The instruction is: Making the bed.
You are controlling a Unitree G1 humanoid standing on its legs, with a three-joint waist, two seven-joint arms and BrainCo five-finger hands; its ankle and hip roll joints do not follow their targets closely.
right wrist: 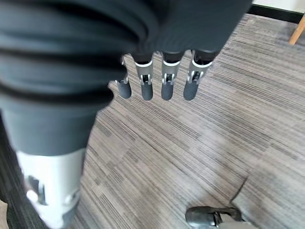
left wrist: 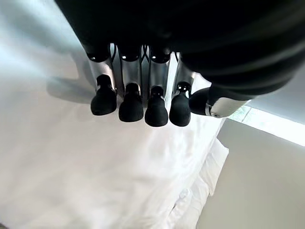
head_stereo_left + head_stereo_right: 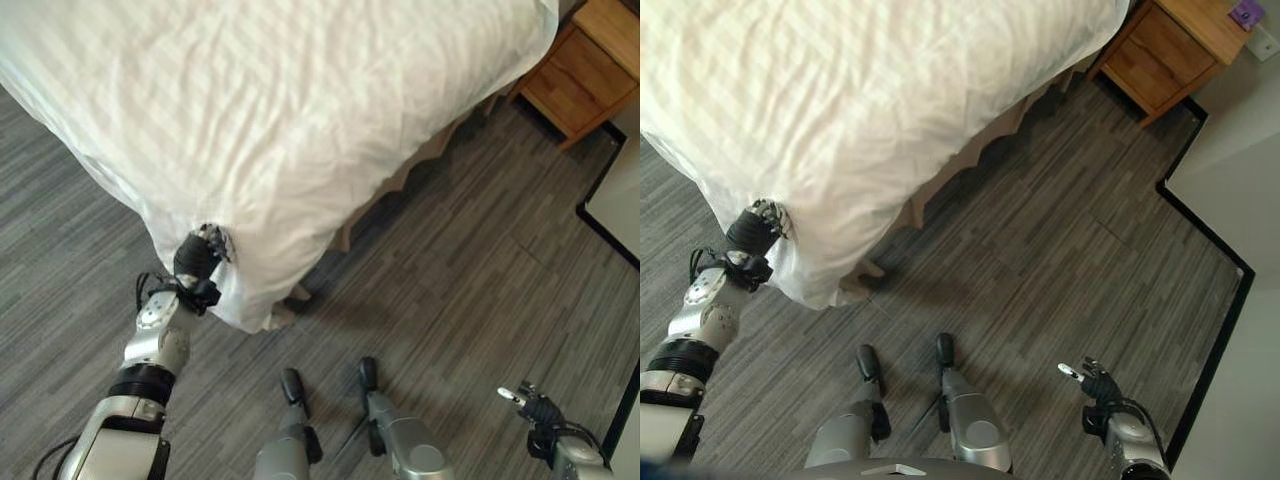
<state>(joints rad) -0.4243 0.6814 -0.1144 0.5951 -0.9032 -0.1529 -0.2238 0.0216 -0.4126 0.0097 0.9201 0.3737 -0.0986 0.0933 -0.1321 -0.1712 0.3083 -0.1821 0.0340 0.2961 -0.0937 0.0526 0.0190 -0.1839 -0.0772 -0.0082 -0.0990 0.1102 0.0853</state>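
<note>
Left hand (image 3: 205,250) sits at the duvet (image 3: 300,120) corner, 7 o'clock — fingers closed, gripping it. Right hand (image 3: 1087,378) idle, slack, over floor. Duvet's soft, light, slippery — pinch the corner hem.

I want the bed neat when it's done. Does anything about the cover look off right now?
The white cover is creased across the top and hangs bunched at the near corner, where the left hand meets it.
</note>
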